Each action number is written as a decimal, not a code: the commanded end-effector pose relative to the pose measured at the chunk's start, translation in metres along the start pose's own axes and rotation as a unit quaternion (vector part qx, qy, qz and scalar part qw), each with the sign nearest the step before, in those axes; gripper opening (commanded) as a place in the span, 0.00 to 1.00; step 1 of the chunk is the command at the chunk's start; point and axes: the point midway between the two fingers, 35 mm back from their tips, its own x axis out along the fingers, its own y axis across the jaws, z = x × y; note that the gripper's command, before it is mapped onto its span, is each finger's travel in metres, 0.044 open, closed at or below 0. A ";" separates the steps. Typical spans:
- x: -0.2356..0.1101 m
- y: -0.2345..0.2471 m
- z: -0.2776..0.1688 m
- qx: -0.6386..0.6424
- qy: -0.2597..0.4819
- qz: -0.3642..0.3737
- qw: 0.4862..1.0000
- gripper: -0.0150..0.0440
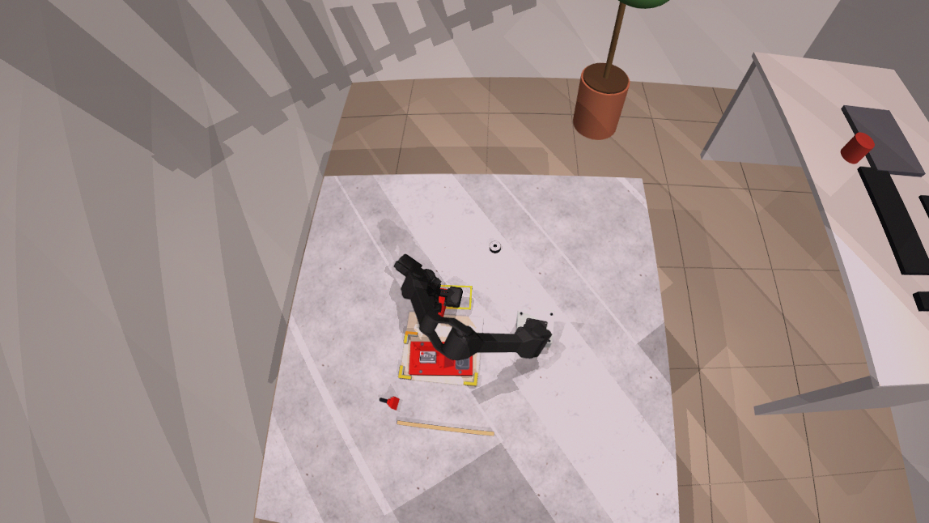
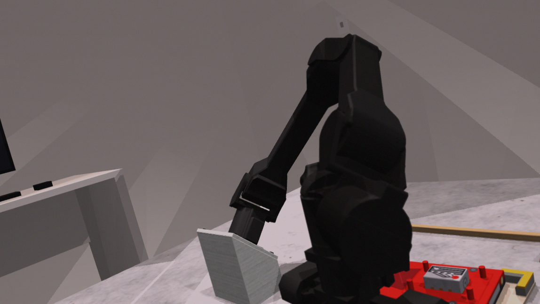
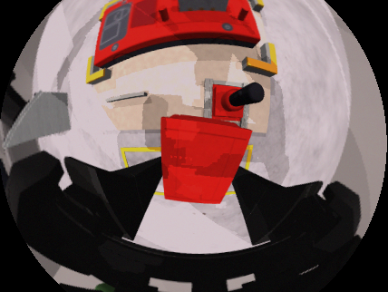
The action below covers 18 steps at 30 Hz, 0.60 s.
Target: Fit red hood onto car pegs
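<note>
The red hood [image 3: 201, 163] [image 1: 442, 305] is between the fingers of my gripper [image 3: 198, 164], which is shut on its two sides at the yellow outlined rectangle [image 3: 140, 149] [image 1: 471, 297]. Whether the hood touches the table cannot be told. The red chassis [image 3: 181, 34] [image 1: 441, 369] [image 2: 487, 283] sits in the jig with yellow corner brackets [image 3: 260, 65] [image 1: 471, 380] [image 2: 524, 281]. The grey engine block [image 2: 445, 279] [image 1: 427, 357] stands on its deck, with red pegs [image 2: 482, 271] [image 3: 243, 13] around it. The arm hides the hood in the exterior view.
A red block with a black knob [image 3: 247, 94] stands in a grey holder right beside the hood. A thin grey rod [image 3: 127, 97] lies on the beige board [image 3: 181, 91]. The arm's grey pedestal [image 2: 241, 268], a red-and-black tool [image 1: 392, 402], a wooden strip [image 1: 444, 427] and a small wheel [image 1: 494, 247] are also there.
</note>
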 end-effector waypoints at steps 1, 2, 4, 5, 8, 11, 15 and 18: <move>-0.012 -0.003 0.000 -0.004 0.005 -0.006 1.000 0.25; -0.014 -0.003 0.000 -0.004 0.005 -0.006 1.000 0.25; -0.020 -0.003 0.000 -0.004 0.005 -0.006 1.000 0.25; -0.023 -0.003 0.000 -0.004 0.005 -0.006 1.000 0.25; -0.032 -0.003 0.000 -0.004 0.005 -0.006 1.000 0.25; -0.042 -0.002 0.000 -0.004 0.005 -0.006 1.000 0.25; -0.054 -0.002 0.000 -0.004 0.006 -0.006 1.000 0.25; -0.063 -0.002 0.000 -0.004 0.006 -0.006 1.000 0.25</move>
